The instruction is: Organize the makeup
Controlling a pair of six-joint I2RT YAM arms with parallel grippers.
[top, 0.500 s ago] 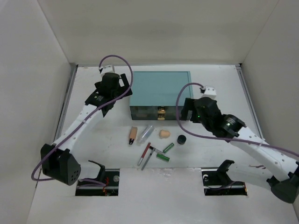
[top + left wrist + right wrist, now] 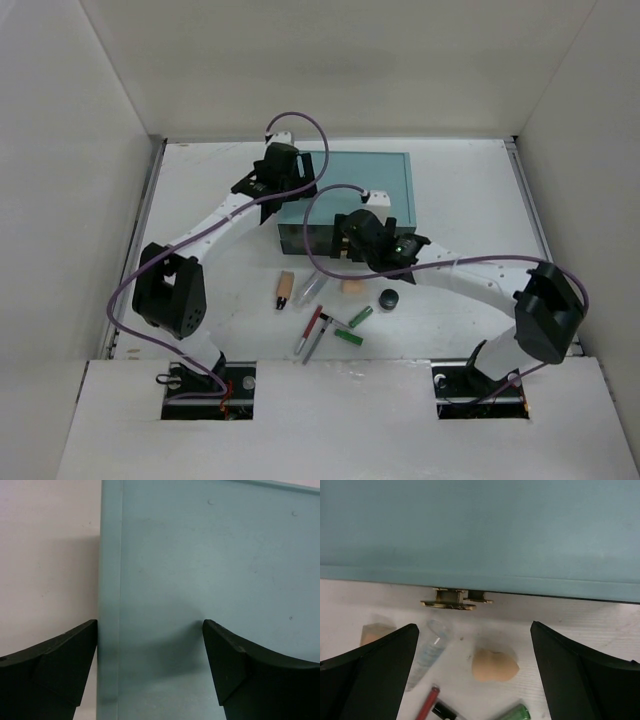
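left tool [image 2: 150, 630]: released, fingers spread wide with nothing between; hangs above the teal box [image 2: 210, 570], straddling the left edge of its flat top, with white tabletop [image 2: 45, 555] showing just beyond that edge.

right tool [image 2: 473, 630]: likewise released, gripping nothing; hovers at the box's front edge, just above the small brass latch [image 2: 451, 600] that sticks out below the rim.

framed between the right fingers, on the tabletop: peach sponge [image 2: 494, 665] near the middle, a little in front of the latch; clear tube [image 2: 427, 647] to its left, lying slanted; tan tube [image 2: 375, 632] farther left, partly hidden behind a finger.

nearer the arm bases: red pencil [image 2: 427, 702] and grey pencil [image 2: 318, 343], slanted side by side; green tubes [image 2: 360, 317] just right of them, close together; black jar [image 2: 388, 298] standing apart, right of the sponge.

all of it loose on the tabletop, in front of the box and outside it.
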